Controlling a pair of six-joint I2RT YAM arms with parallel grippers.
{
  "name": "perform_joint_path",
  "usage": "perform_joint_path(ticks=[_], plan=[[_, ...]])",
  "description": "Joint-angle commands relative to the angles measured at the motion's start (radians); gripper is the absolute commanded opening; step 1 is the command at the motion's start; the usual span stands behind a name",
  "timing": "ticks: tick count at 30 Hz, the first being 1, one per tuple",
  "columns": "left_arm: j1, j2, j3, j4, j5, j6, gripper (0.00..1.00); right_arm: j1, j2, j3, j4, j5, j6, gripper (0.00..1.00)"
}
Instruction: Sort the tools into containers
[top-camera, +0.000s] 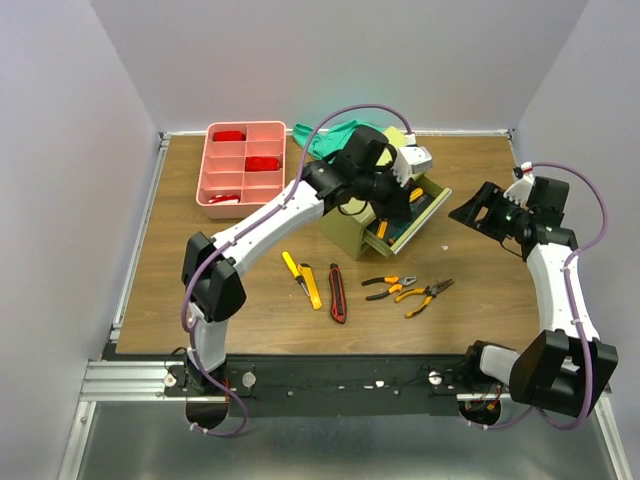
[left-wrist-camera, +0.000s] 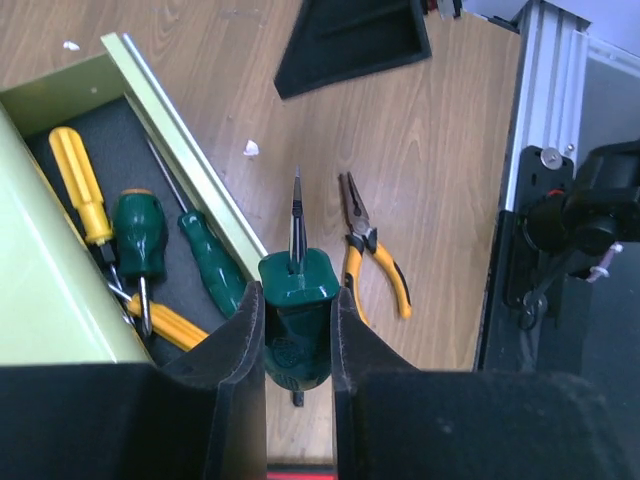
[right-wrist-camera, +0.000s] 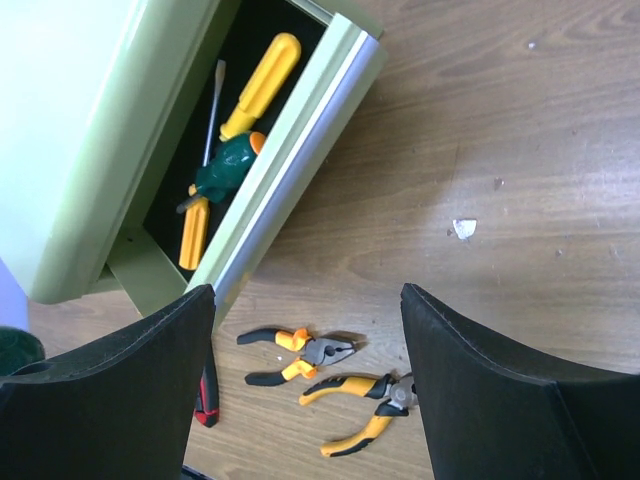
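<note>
Since my left claw (left-wrist-camera: 296, 340) is clamped on the fat handle of a green-handled screwdriver (left-wrist-camera: 297, 285), with the shaft poking straight out past the fingertips, it all comes down to where the open drawer (left-wrist-camera: 177, 135) sits relative to that. In the left wrist view, the drawer of the olive chest (top-camera: 345, 235) lies off to the left of the claw. The tip of my tool shows against bare desk (left-wrist-camera: 440, 180) just outside the front rail, not against the dark foam. The tools already in there, like the yellow screwdriver (left-wrist-camera: 80, 185) and the slim green screwdriver (left-wrist-camera: 212, 262), lie roughly along that rail. So I reckon I need a sideways shift toward the chest, plus a bit of twist to match their long axis, before letting go. Further out, one of the pliers (left-wrist-camera: 372, 250) lies on the desk just beside the tip. My right claw (right-wrist-camera: 305, 300) is spread wide with nothing in it, off to the right of the chest, so the left is clearly nearer.
</note>
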Motion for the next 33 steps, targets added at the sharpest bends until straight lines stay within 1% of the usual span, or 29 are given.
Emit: perform_joint_path(ticks=[1, 2, 5, 7, 8, 12, 15, 16, 17, 19, 20, 22, 25, 27, 30, 31, 32, 33], plan=[[-0.036, 0.079, 0.066, -0.02, -0.137, -0.003, 0.02, -0.014, -0.029, -0.033, 0.008, -0.004, -0.003, 0.82], [-0.044, 0.093, 0.067, -0.016, -0.177, -0.012, 0.04, -0.015, -0.029, -0.034, 0.008, -0.001, -0.005, 0.82], [-0.074, 0.148, 0.108, -0.022, -0.321, -0.023, 0.05, -0.018, -0.023, -0.037, 0.011, -0.004, 0.0, 0.82], [-0.08, 0.179, 0.138, -0.012, -0.368, -0.022, 0.06, -0.02, -0.019, -0.032, 0.006, -0.006, 0.0, 0.82], [-0.08, 0.19, 0.145, -0.003, -0.4, -0.053, 0.06, -0.02, -0.017, -0.026, 0.008, -0.006, 0.0, 0.82], [-0.077, 0.227, 0.188, 0.027, -0.472, -0.071, 0.06, -0.021, -0.005, -0.012, 0.006, -0.004, -0.002, 0.82], [-0.073, 0.256, 0.211, 0.083, -0.501, -0.095, 0.07, -0.021, 0.0, -0.006, 0.01, -0.009, 0.003, 0.82], [-0.073, 0.259, 0.213, 0.095, -0.506, -0.1, 0.26, -0.021, 0.0, -0.007, 0.01, -0.009, 0.003, 0.82], [-0.074, 0.262, 0.213, 0.101, -0.508, -0.107, 0.42, -0.021, 0.0, -0.006, 0.01, -0.01, 0.004, 0.82], [-0.073, 0.259, 0.226, 0.103, -0.489, -0.111, 0.64, -0.021, -0.003, -0.007, 0.01, -0.01, 0.003, 0.82], [-0.073, 0.253, 0.237, 0.101, -0.459, -0.103, 0.67, -0.021, -0.005, -0.01, 0.008, -0.009, 0.003, 0.82], [-0.073, 0.239, 0.268, 0.104, -0.419, -0.075, 0.68, -0.023, -0.011, -0.015, 0.01, -0.007, 0.001, 0.82], [-0.073, 0.193, 0.314, 0.104, -0.399, -0.032, 0.7, -0.024, -0.012, -0.027, 0.013, -0.012, 0.007, 0.82], [-0.065, 0.13, 0.322, 0.106, -0.405, 0.012, 0.71, -0.026, -0.012, -0.03, 0.014, -0.013, 0.007, 0.82], [-0.028, -0.005, 0.218, 0.109, -0.448, 0.028, 0.75, -0.026, -0.012, -0.027, 0.016, -0.013, 0.007, 0.82], [-0.012, -0.035, 0.138, 0.074, -0.51, 0.008, 0.75, -0.027, -0.012, -0.026, 0.017, -0.013, 0.006, 0.82], [0.004, -0.103, 0.089, 0.052, -0.565, -0.017, 0.75, -0.027, -0.009, -0.024, 0.017, -0.013, 0.007, 0.82], [0.045, -0.143, 0.028, 0.038, -0.637, -0.055, 0.75, -0.027, -0.008, -0.023, 0.019, -0.013, 0.006, 0.82]])
